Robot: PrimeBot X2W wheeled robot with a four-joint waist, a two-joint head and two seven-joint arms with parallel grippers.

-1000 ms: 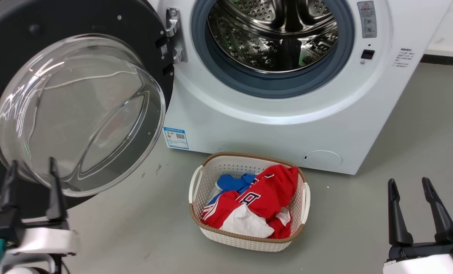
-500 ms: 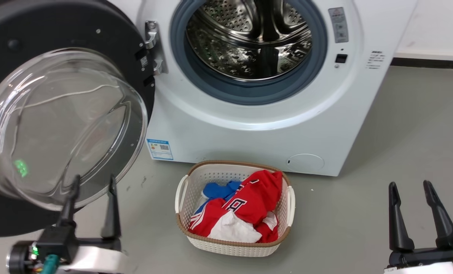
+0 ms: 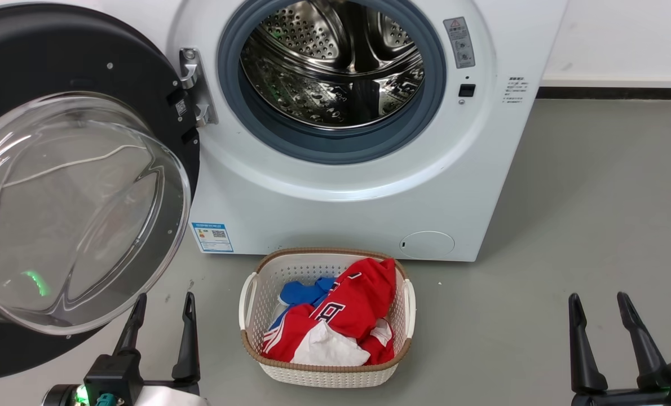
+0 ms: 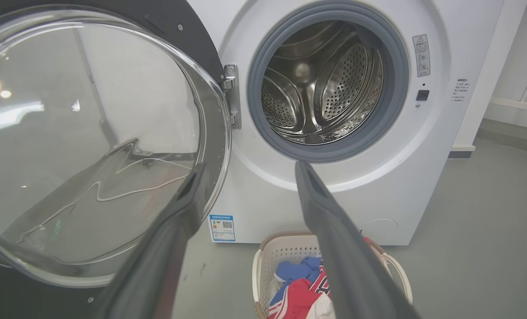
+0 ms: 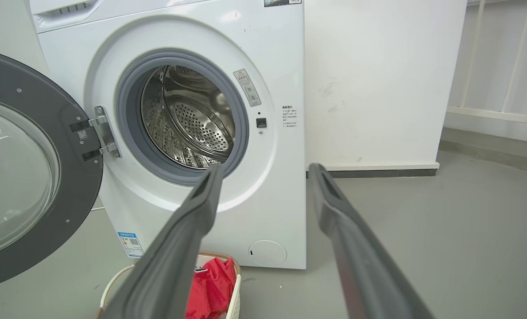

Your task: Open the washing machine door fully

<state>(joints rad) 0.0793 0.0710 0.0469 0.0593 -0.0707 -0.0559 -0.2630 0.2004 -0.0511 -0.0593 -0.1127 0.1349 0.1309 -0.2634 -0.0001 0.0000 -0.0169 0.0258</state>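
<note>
Nearest, the left gripper [image 3: 165, 296] has its two dark fingers apart with nothing between them. It points up at the lower rim of the washing machine door [image 3: 87, 62]; whether a fingertip touches it cannot be told. The right gripper [image 3: 597, 296] is well apart from it, over bare grey floor [image 3: 566, 225], its fingers also spread and empty.

Between the two, a little farther on, a white laundry basket [image 3: 247, 293] with a brown rim sits on the floor just before the washing machine [image 3: 341, 208], holding red, blue and white clothes [image 3: 363, 299].

The door stands swung out on the machine's left side, held by a metal hinge [image 3: 191, 84] at the left edge of the opening. Its clear glass bowl [image 3: 76, 214] bulges toward the robot.

Behind, the grey rubber seal [image 3: 324, 148] and steel drum [image 3: 330, 67] are wholly uncovered. A blue sticker [image 3: 212, 237] and a round flap [image 3: 427, 245] sit low on the white front, near the floor. A white wall [image 3: 623, 39] runs along the far edge of the floor.
</note>
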